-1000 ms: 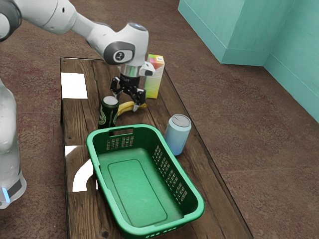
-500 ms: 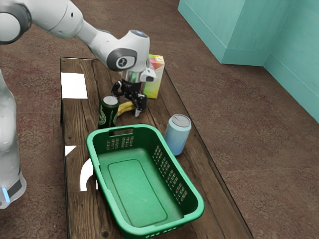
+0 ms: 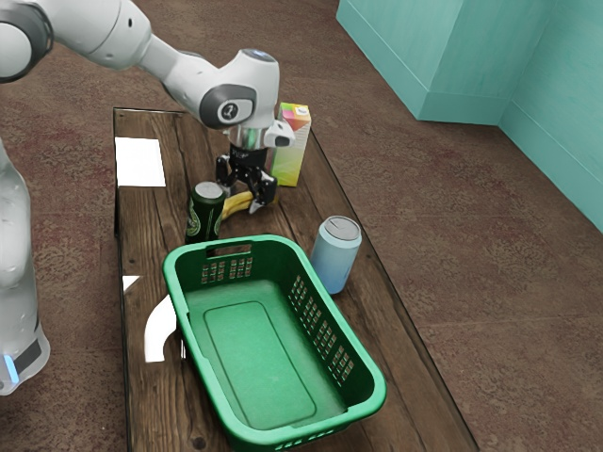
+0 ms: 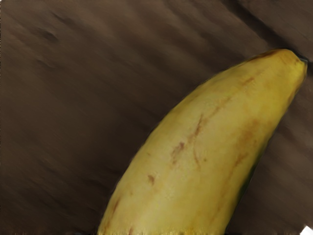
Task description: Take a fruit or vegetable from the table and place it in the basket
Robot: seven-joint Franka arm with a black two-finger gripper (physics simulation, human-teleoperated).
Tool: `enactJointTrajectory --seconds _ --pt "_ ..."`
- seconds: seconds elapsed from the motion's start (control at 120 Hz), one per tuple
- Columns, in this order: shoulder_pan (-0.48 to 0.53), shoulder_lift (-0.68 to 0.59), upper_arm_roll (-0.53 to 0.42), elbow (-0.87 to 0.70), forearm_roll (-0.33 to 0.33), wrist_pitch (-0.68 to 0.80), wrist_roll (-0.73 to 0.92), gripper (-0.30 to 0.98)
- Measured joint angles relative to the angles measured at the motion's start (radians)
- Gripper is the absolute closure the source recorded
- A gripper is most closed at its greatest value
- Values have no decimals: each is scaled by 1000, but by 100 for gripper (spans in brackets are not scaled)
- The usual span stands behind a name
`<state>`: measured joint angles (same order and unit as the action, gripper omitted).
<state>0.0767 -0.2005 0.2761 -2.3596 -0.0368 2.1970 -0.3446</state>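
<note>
exterior view, clock laid flat over it, twelve at its top edge. black two-finger gripper (image 3: 241, 200) low over the dark brown wooden table (image 3: 384, 325), hung from the white and grey jointed arm (image 3: 174, 71) that comes in from ten o'clock. fingers released, standing apart, over and around the curved yellow banana (image 3: 237, 203); contact with its skin, cannot tell. banana on the wood, outside the basket.

around the banana: at nine o'clock, just beside, dark green metal can (image 3: 202, 218), upright, silver top. at one o'clock, near, tall carton with pink, yellow and green print (image 3: 293, 155), upright. at four o'clock, farther off, pale blue metal can (image 3: 336, 256), upright, grey lid. at six o'clock, near, green plastic basket (image 3: 252, 358), upright on the table, slotted walls, handle gap in the end toward the banana. at ten o'clock, well apart, bright white patch (image 3: 139, 162) on the table.

wrist view: banana close under the hand, brown streaks and spots along the skin, small dark tip. beyond that tip, dark seam (image 4: 254, 22) in the wood.
</note>
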Motion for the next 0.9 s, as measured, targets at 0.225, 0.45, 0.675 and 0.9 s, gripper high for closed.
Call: enactJointTrajectory --seconds 0.225,0.45,0.675,0.9 --pt "0 -6 0 0 2 -6 -3 51" --pt "-3 -41 -14 48 44 -16 -23 53" --pt "0 -65 -143 415 112 -169 -52 53" --pt "-24 -109 -348 489 9 -337 -126 53"
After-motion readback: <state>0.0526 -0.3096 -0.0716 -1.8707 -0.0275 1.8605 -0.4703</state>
